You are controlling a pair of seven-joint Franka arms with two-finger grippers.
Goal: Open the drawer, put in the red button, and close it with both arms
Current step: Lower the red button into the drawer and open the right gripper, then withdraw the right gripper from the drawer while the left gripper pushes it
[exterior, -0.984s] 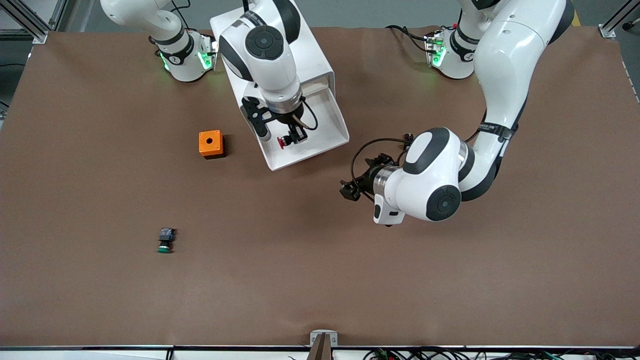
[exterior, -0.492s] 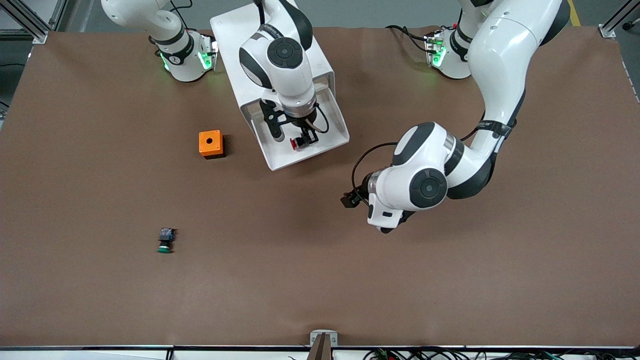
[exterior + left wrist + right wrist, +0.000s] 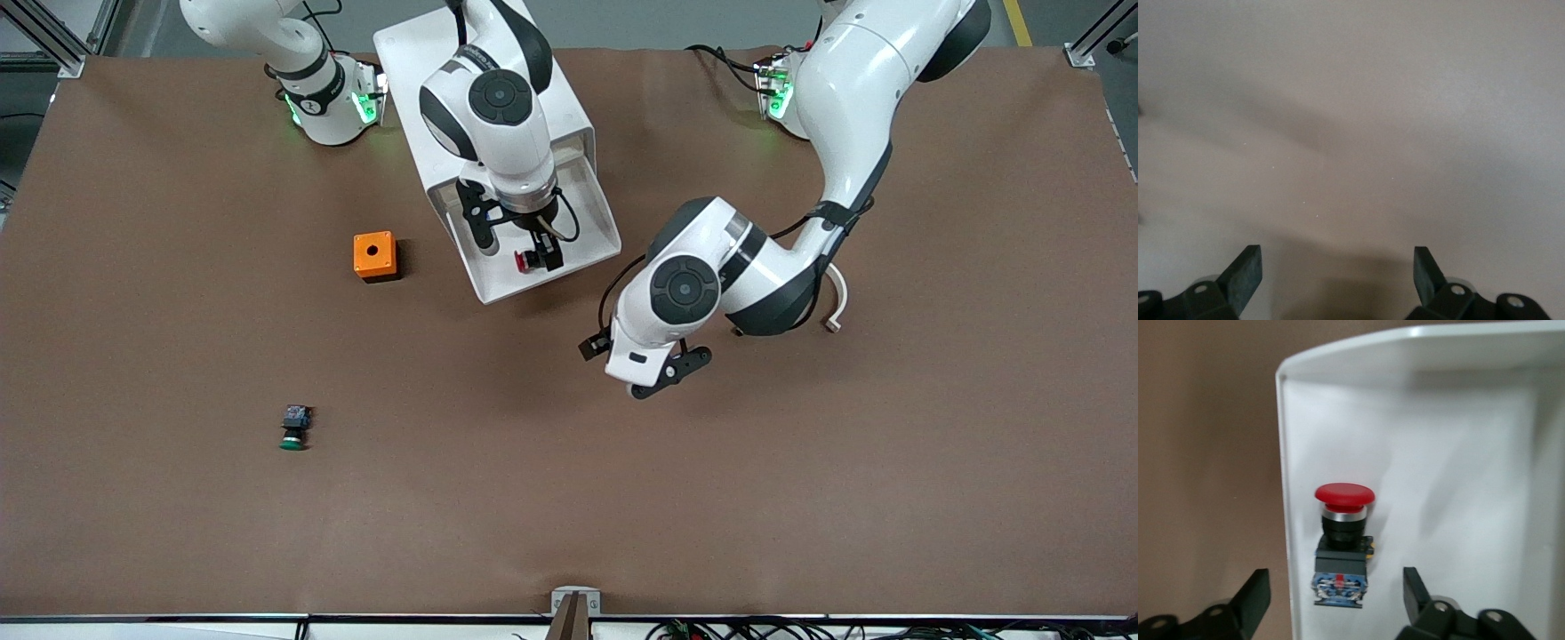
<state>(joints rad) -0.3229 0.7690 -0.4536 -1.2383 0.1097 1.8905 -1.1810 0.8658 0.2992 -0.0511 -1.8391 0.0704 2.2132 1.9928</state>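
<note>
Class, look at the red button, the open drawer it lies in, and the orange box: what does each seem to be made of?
Red button: glossy red cap, probably plastic, over a shiny metal-looking ring and a black-and-blue body.
Drawer: smooth white plastic, judging by its rounded moulded rim and soft sheen.
Orange box: matte, evenly coloured, with a round hole on top; likely plastic, though painted metal is possible.

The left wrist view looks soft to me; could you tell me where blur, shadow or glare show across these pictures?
Left wrist view: the left gripper, open, over the bare table, soft shadows, nothing crisp. Right wrist view: red button fairly sharp in the drawer, whose rim glares; right gripper open. Front view: evenly lit, arm shadows on the table.
</note>
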